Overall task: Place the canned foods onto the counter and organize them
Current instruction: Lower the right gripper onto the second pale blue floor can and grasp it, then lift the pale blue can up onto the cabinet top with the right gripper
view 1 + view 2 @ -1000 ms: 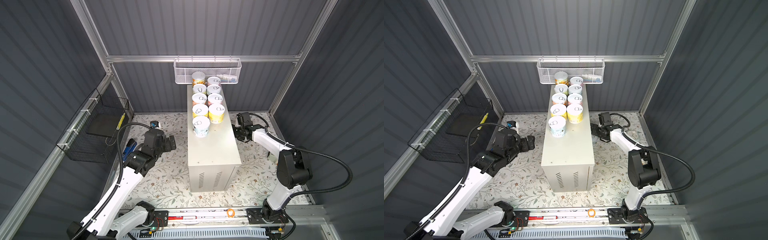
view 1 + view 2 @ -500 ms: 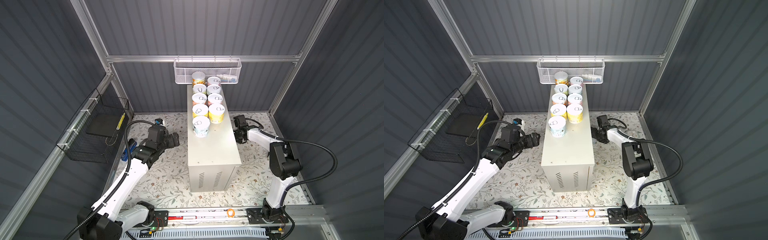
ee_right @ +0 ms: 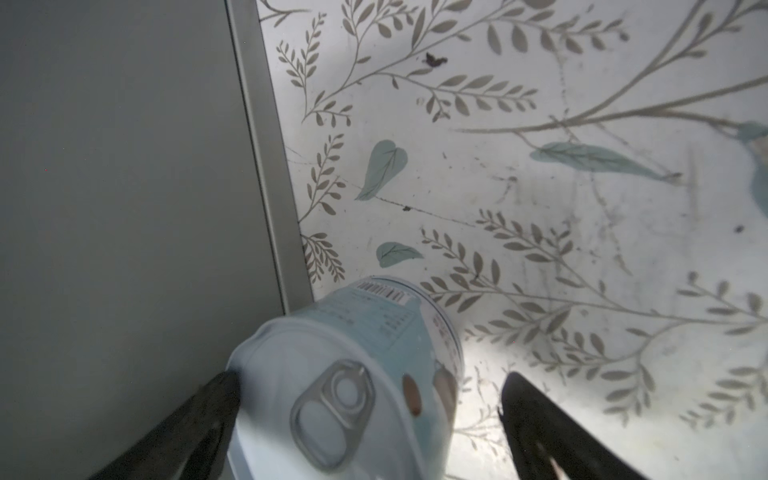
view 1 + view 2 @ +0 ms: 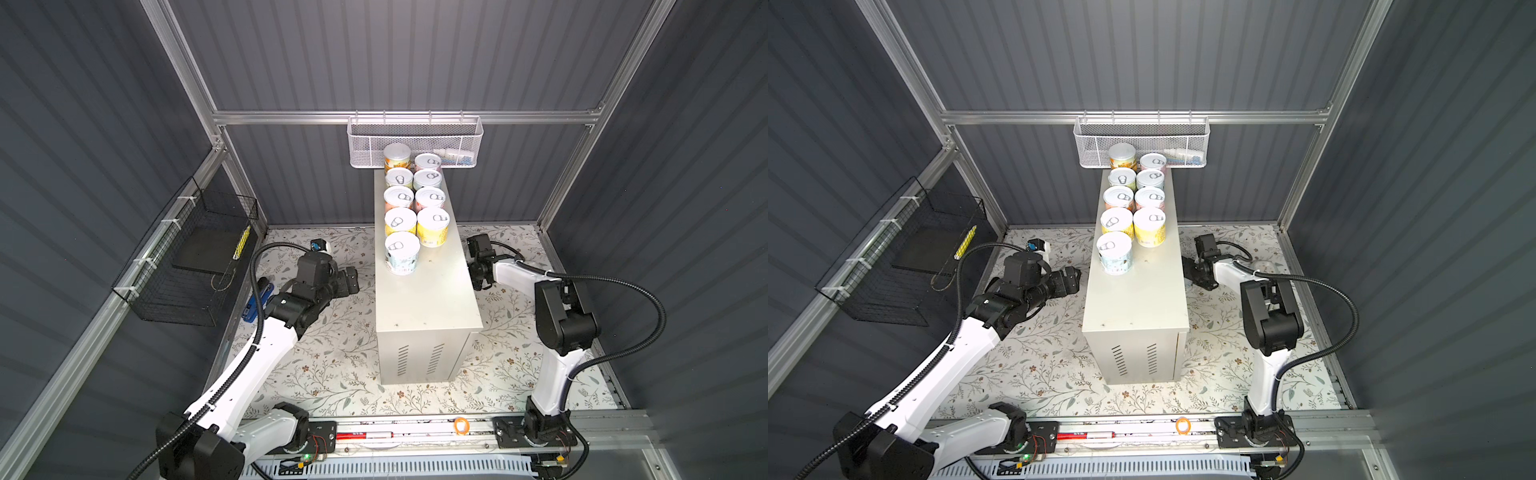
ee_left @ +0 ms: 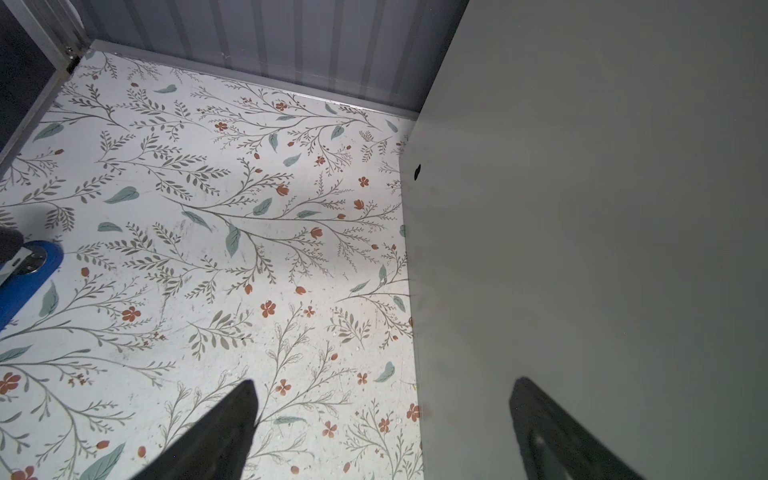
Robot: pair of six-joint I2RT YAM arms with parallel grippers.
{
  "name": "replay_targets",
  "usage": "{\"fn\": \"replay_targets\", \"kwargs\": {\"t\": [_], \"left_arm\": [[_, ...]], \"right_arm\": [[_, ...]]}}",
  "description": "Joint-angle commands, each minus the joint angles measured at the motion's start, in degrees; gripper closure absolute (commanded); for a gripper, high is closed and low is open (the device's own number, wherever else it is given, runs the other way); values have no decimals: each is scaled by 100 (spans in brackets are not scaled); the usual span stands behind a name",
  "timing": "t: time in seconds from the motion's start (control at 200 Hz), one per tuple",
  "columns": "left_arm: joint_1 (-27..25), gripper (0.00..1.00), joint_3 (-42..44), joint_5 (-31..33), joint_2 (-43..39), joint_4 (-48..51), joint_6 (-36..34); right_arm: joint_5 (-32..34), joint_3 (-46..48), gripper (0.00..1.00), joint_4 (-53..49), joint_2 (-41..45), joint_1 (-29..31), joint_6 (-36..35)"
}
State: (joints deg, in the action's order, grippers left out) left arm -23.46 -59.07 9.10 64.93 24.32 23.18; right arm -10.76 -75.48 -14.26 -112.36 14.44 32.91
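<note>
The pale teal-white cylindrical tin with a silver pull-tab lid [image 3: 349,365] stands on the floral-patterned surface [image 3: 540,199] just beside the tall beige-cream metal counter [image 3: 124,166]. It looks rigid, smooth and fairly heavy, best squeezed across its labelled wall below the rim. The right gripper [image 3: 370,384] straddles it with jaws spread wide, not yet clamped; the left gripper [image 5: 384,388] hangs open, empty.

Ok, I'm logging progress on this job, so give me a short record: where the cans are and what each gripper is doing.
cans on counter: nine, in two rows from the far end
right gripper: open, jaws either side of floor can, not clamped
floor can: teal label, on floor beside counter
left gripper: open, empty, beside counter
</note>
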Motion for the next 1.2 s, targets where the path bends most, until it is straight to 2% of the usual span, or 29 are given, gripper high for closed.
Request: {"fn": "replay_targets", "kwargs": {"t": [0.0,0.22,0.5,0.645,0.865,1.196], "left_arm": [[17,5,32,-84,63,-93,-16],[17,5,78,-181,176,-217,-15],[17,5,185,-62,95,-243,-85],[17,5,236,-78,109,-269,-86],[17,5,228,-27,54,-231,-100],[17,5,172,56,126,-151,-190]], "right_arm": [[-53,165,2,-137,-135,155,-16],[607,597,1,-403,281,143,-229],[863,1267,1,-427,856,25,-335],[720,1148,1,-412,954,13,-364],[528,552,1,-483,656,24,-428],[240,477,1,-118,617,50,-324]]}}
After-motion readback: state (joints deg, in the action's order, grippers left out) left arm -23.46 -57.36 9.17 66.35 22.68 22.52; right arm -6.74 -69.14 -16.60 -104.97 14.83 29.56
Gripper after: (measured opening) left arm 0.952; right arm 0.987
